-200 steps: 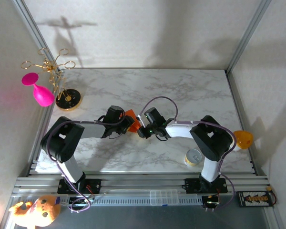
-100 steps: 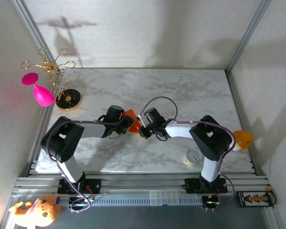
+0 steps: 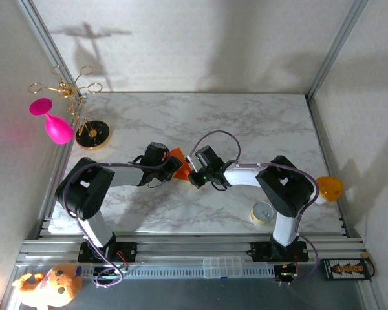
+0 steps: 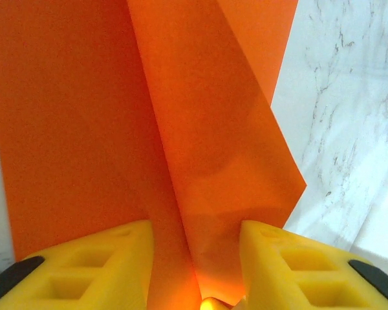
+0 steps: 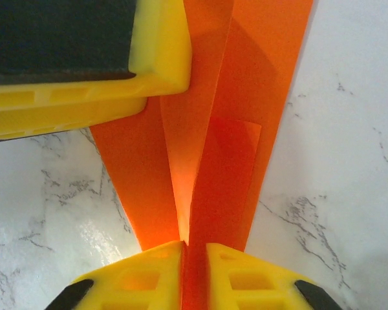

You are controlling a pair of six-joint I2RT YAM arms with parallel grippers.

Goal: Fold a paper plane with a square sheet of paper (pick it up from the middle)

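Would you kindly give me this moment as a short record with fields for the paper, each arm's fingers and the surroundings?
paper: orange paper, partly folded, a raised crease along its middle, on the marble table
left fingers: apart, straddling the raised fold
right fingers: slightly apart around the crease
stage: folding under way, no finished plane
surroundings: yellow can near right base; pink goblet at far left
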